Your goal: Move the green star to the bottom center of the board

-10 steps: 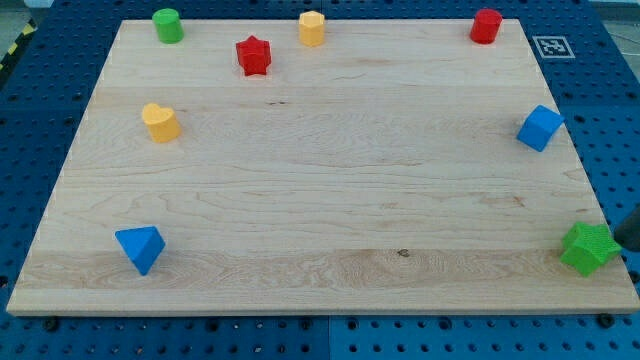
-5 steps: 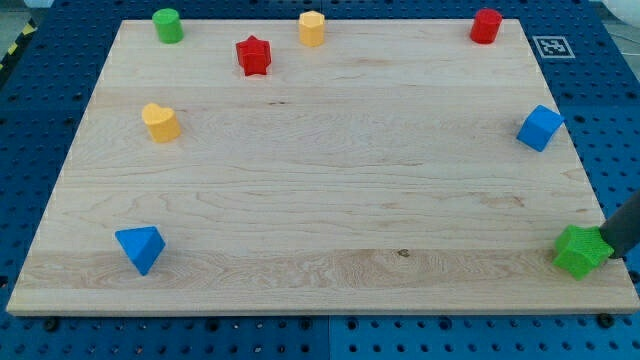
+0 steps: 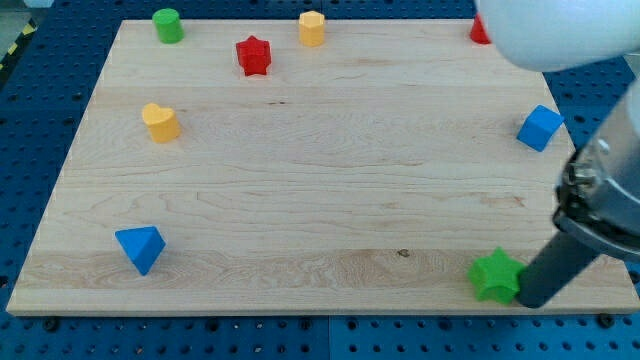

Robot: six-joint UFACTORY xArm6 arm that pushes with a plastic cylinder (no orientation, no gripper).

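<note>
My tip (image 3: 527, 303) sits at the view's bottom right, pressed against the right side of the green star (image 3: 495, 276); it is a bare rod with nothing to spread or pinch. The star lies near the board's bottom edge, right of centre.

The board (image 3: 330, 170) is pale wood with straight grain and a small dark knot low down, right of the middle. It rests on a blue table (image 3: 30, 120) covered in rows of small holes. A strip of yellow and black tape (image 3: 12, 50) shows at the view's top left. My arm's white shell (image 3: 555, 30) fills the top right and hides most of a red block (image 3: 479, 30).

Along the top edge stand a green cylinder (image 3: 167, 25) and a yellow block (image 3: 312, 28), with a red star (image 3: 254, 55) just below between them. A yellow heart (image 3: 159, 122) sits at the left, a blue triangular block (image 3: 140, 248) at the bottom left, and a blue cube (image 3: 540, 127) at the right edge.

I can read no writing.
</note>
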